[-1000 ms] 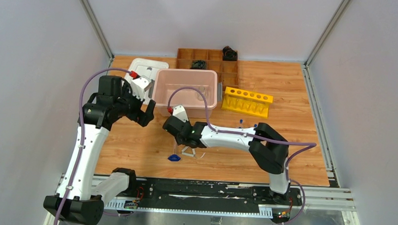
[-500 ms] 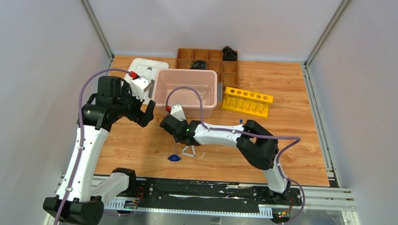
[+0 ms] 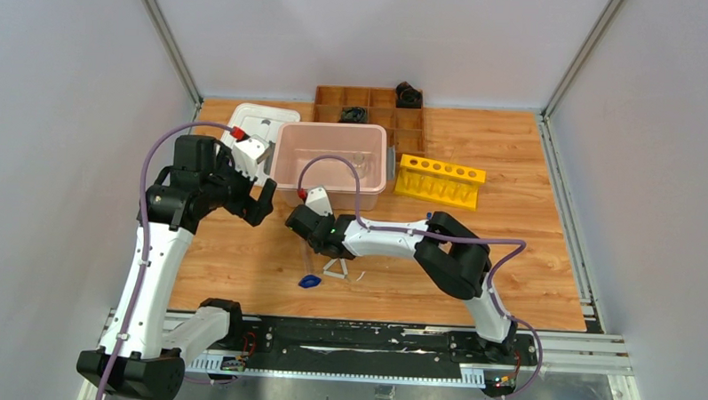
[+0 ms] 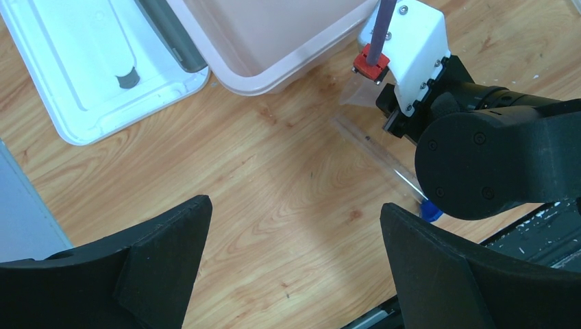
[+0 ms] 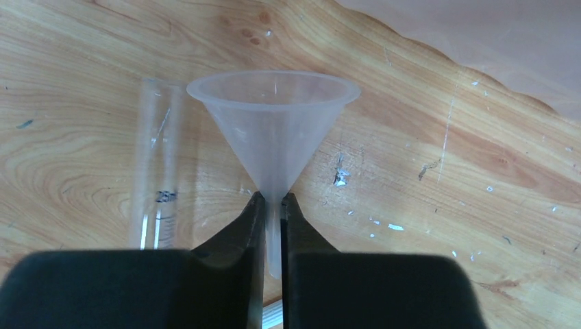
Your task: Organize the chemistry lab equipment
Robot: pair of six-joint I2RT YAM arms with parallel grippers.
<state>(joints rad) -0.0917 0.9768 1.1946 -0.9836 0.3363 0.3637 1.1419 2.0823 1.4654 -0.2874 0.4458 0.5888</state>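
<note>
**Right wrist view: funnel stem pinched, cone pointing away from my fingers**

The funnel point(image 5: 274, 130) is translucent plastic or glass with a frosted look, a wide round mouth and a thin stem. Its long axis runs straight out from my right gripper point(image 5: 274, 202), stem toward the wrist and mouth away. The jaws are closed to a narrow slit with the stem caught between them, so I count it as gripped. I cannot tell whether the cone rests on the wood or hangs just above it.

Just beside it, on the left of this view, a clear graduated cylinder point(image 5: 156, 171) lies flat, parallel to the funnel and apart from it.

The pink tub point(image 5: 493, 41), smooth and matte, sits just ahead toward the bench's far edge. I judge a short lift and a forward carry would be the move if it goes there.

On the scuffed wood-grain bench point(image 3: 508, 259), toward the near edge, lie the white triangle point(image 3: 335, 270) and the small blue piece point(image 3: 309, 281).

My left gripper point(image 4: 291, 212) hangs spread wide and empty over bare wood beside the white lid point(image 4: 89, 75), farther from the funnel.
</note>
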